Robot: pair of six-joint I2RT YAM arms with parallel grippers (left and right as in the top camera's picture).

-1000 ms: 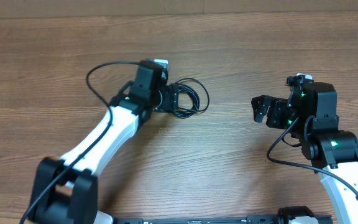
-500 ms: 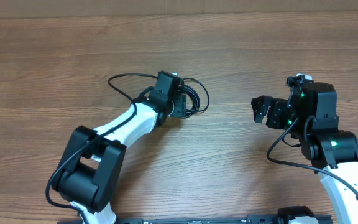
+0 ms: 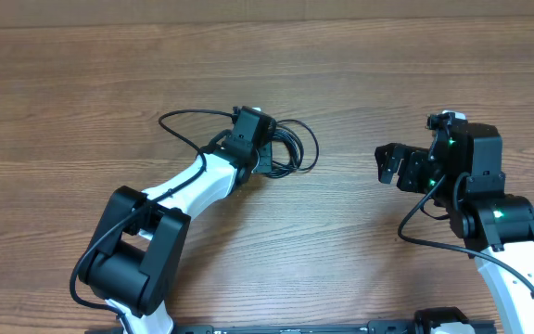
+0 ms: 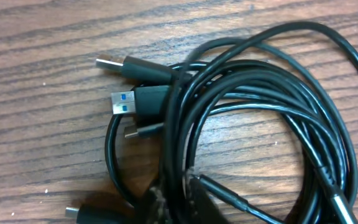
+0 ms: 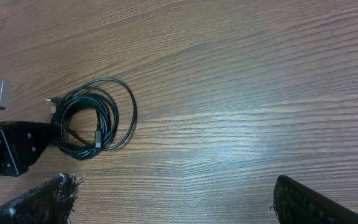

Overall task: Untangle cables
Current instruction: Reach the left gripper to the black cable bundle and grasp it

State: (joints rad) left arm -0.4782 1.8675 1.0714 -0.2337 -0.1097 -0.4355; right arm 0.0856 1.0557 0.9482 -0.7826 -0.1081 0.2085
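Note:
The cables [image 3: 293, 148] lie as a coiled bundle of thin black cords on the wooden table [image 3: 82, 93], just right of centre. In the left wrist view the cables [image 4: 260, 106] loop over one another, with a silvery plug [image 4: 107, 62] and a blue-tipped plug [image 4: 122, 102] sticking out to the left. My left gripper [image 3: 269, 154] sits at the bundle's left side, and its fingers [image 4: 157, 202] are shut on a few strands. My right gripper [image 3: 389, 165] hovers open well to the right with nothing between its fingers [image 5: 48, 199]. From the right wrist, the cables [image 5: 95, 118] appear far off at the left.
A thicker black cable [image 3: 188, 119] arcs from the left arm over the table behind it. The right arm's own cable [image 3: 415, 218] hangs beside its base at the lower right.
My left gripper moved down onto the bundle and shut on its strands, and the coil shifted slightly right. The right arm has stayed still.

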